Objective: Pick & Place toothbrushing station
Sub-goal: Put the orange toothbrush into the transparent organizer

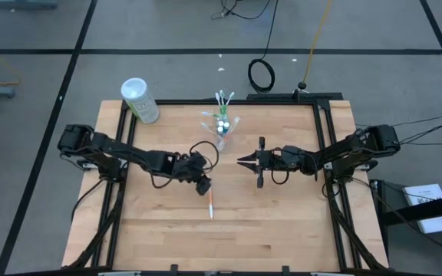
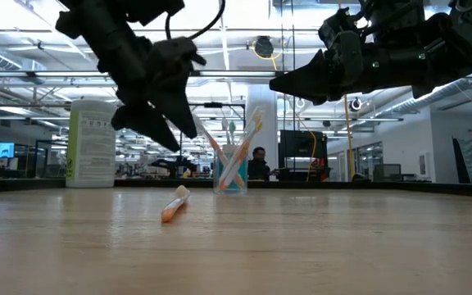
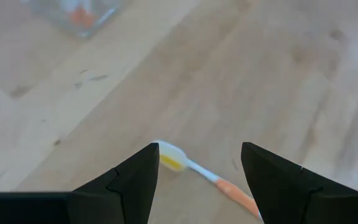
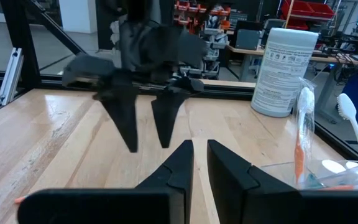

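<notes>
Toothbrush point(image 1: 210, 204), orange-handled, lies flat on the worktop point(image 1: 282, 222) at lower centre of the high view, directly beneath the left end effector point(image 1: 203, 185), whose fingers are spread wide to straddle it. Right end effector point(image 1: 244, 161), fingers narrow, waits right of centre. Clear cup point(image 1: 222, 126) stands upper centre, already holding brushes.

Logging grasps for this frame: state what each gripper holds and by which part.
Nothing is held. The left gripper is open above the orange-handled toothbrush lying on the table; the right gripper hangs empty in the air, fingers nearly closed.
</notes>
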`<move>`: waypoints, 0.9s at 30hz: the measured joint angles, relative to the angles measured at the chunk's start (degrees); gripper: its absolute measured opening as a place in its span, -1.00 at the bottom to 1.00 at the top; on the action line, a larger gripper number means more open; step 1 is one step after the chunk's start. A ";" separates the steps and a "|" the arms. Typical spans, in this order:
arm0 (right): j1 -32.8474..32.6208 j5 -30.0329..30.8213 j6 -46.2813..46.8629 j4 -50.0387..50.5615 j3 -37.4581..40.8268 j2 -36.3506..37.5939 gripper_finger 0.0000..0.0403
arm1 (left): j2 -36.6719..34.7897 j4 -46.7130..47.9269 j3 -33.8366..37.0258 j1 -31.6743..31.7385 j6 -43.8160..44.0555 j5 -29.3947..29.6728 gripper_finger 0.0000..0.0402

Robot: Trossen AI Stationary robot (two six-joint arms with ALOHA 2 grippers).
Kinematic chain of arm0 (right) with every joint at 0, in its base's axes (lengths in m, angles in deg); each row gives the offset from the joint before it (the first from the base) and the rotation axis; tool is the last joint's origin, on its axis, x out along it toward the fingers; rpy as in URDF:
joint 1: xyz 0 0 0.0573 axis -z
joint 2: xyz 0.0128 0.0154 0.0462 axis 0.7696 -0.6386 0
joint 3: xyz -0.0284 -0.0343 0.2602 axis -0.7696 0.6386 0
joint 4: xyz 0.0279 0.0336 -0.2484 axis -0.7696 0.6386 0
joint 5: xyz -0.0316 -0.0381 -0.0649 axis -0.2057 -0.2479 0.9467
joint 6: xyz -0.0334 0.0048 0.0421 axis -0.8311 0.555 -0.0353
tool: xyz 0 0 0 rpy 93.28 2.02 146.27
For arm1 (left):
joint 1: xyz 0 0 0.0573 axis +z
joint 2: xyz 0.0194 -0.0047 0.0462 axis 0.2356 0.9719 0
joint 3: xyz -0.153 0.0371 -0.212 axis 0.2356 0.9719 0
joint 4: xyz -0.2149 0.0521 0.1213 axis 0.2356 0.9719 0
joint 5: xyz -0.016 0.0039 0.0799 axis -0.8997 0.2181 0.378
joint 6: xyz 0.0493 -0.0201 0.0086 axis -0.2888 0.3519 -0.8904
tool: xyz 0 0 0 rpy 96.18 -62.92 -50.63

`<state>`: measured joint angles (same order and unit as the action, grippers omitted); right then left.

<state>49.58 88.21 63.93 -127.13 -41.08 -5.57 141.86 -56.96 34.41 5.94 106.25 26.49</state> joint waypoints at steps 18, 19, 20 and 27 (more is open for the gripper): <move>0.00 0.00 0.39 -0.44 -0.02 0.00 -0.80 | 6.87 0.32 0.00 0.53 8.78 -1.57 0.18; 0.00 0.00 0.39 -0.44 -0.02 0.00 -0.80 | 6.87 -0.20 0.00 0.53 8.76 -1.57 0.18; 0.00 0.00 0.39 -0.44 -0.02 0.00 -0.80 | 6.87 -0.70 0.00 0.51 8.78 -1.57 0.18; 0.00 0.00 0.39 -0.41 -0.02 0.00 -0.80 | 8.78 -0.75 -0.01 0.51 10.64 -1.59 0.18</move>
<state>49.58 88.21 64.33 -127.55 -41.10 -5.57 150.64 -57.71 34.39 6.45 116.89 24.89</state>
